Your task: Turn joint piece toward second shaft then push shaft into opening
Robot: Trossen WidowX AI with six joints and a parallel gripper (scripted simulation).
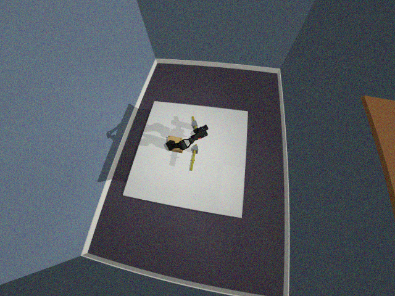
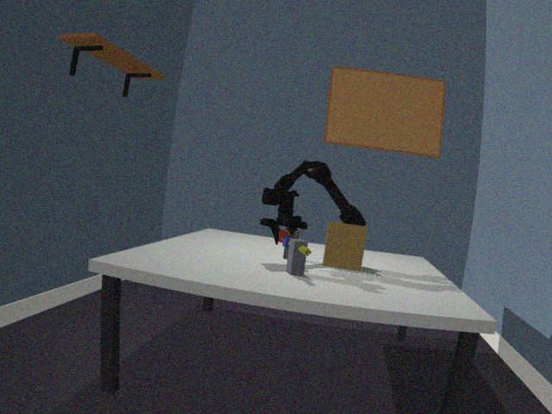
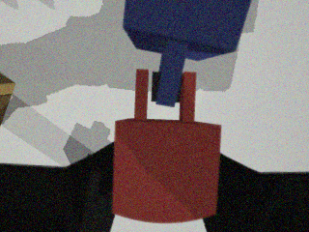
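My gripper (image 2: 285,236) (image 3: 157,138) is shut on the red square joint piece (image 1: 200,138) (image 2: 284,234) (image 3: 166,179), with one black finger on each side. The red piece's two prongs straddle a narrow tongue of the blue shaft end (image 2: 285,241) (image 3: 185,24), roughly in line with it in the wrist view. One grey block (image 1: 194,123) (image 2: 296,257) carries the yellow shaft (image 1: 192,118) (image 2: 304,250) on the joint side. The other grey block (image 1: 195,148) carries the second, longer yellow shaft (image 1: 192,163). A gap separates its block from the red piece. The red piece's opening is hidden.
The arm stands on a tan wooden base (image 1: 179,150) (image 2: 344,247) beside the two blocks. Both blocks stand on the white table (image 1: 220,187) (image 2: 178,267). An orange shelf (image 1: 382,127) (image 2: 113,55) and a wall board (image 2: 385,111) are far off.
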